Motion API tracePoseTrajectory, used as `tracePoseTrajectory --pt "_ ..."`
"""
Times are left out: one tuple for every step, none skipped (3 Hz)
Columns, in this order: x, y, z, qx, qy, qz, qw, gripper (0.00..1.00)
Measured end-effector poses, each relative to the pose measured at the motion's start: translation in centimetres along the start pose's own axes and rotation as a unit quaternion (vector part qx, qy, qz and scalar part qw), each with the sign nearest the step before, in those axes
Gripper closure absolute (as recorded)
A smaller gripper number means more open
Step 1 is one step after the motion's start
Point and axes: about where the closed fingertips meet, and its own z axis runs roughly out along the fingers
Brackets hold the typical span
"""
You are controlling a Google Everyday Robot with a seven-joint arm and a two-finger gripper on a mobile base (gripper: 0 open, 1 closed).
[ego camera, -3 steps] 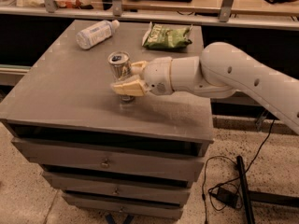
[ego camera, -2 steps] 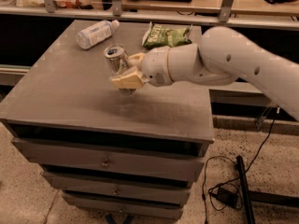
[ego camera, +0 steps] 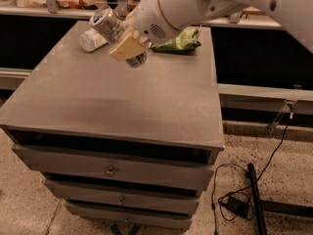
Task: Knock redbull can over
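Squeezing the redbull can (ego camera: 111, 29) in the gripper (ego camera: 128, 47), up over the back of the table (ego camera: 122, 102), near the bottle (ego camera: 91, 40). Holding it tipped far over. Not lying down yet, so only partly done.

Dim warm light; blurred claw (ego camera: 128, 49) above table (ego camera: 122, 106) rear.

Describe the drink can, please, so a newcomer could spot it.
Above the back left of the grey cabinet, the gripper holds it tilted in the air. It is the metal can with a shiny top, unlike the clear bottle and green bag lying behind.
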Motion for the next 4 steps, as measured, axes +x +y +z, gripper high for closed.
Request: tracePoseTrajectory --pt "-0.9 0.8 -0.2 -0.016 0.081 -0.044 0.9957 1.0" --pt "3.4 0.7 1.1 -0.028 0.197 -0.117 0.9731 1.0" --pt "7.8 -1.0 1.5 -0.01 0.278 -0.166 0.946 1.0" --pt "10.9 -3.3 1.1 0.022 0.337 -0.223 0.9144 1.0"
